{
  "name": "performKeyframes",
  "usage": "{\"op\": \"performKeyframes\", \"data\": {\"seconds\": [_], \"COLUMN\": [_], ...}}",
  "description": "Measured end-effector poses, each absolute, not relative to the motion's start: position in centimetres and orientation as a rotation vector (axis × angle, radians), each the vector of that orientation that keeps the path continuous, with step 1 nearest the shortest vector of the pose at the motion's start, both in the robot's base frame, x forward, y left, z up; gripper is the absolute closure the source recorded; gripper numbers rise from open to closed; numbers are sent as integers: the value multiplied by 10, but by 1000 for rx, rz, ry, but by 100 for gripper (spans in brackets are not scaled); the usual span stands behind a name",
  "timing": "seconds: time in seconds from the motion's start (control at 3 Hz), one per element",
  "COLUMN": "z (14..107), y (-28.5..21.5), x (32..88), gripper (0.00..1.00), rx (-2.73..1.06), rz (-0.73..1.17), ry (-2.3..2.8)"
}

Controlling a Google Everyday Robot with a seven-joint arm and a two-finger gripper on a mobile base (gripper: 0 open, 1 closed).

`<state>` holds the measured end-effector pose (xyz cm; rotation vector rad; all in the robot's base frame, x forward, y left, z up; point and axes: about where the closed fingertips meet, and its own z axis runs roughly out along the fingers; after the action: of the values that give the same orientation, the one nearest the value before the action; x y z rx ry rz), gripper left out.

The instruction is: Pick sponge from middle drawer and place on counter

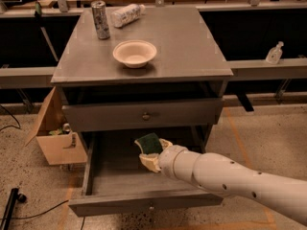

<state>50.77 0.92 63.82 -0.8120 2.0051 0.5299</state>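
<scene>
The sponge shows its dark green face and sits between the pale fingers of my gripper, which is shut on it. The gripper holds the sponge lifted above the floor of the open middle drawer, a wide shallow grey tray pulled out at the bottom of the cabinet. My white arm reaches in from the lower right. The grey counter is the cabinet's top slab, well above the gripper.
On the counter stand a white bowl, a can and a lying plastic bottle. The closed upper drawer front is just above the gripper. A cardboard box stands on the floor left of the cabinet.
</scene>
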Motion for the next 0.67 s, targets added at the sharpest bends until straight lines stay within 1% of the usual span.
{"op": "performKeyframes", "data": {"seconds": [0.33,0.67], "z": [638,668], "y": [9,-5], "x": [508,526], "gripper": [100,100], "rx": [-810,-765], "rz": [530,507], "ry": [2005,1944]}}
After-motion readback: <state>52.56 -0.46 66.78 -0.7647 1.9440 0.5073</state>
